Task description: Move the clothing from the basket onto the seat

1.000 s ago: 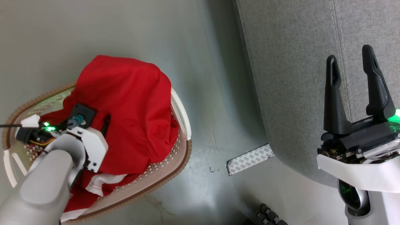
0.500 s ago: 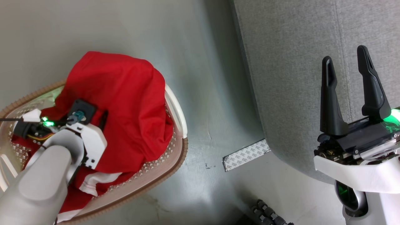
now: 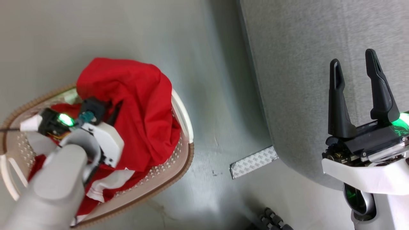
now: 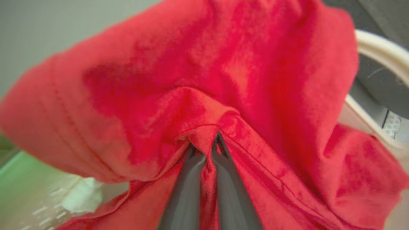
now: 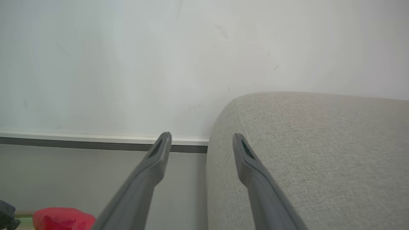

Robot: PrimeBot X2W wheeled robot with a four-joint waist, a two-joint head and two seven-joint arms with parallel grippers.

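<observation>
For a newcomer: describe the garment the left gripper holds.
Left of the grey fabric seat stands an oval white plastic basket with a brown rim. The plain bright red garment bulges above it, pinched by the left gripper; the clothing beneath shows white striped trim.

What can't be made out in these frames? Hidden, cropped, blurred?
Head view: left gripper fingertips, buried in the clothing behind its own wrist.
Head view: garment count; the pile in the basket overlaps and the left forearm covers part.
Head view: extent of the seat, cut by the top and right edges.
Head view: dark ridged thing, cropped by the bottom edge, unidentifiable.
Left wrist view: fabric detail, blurred.
</observation>
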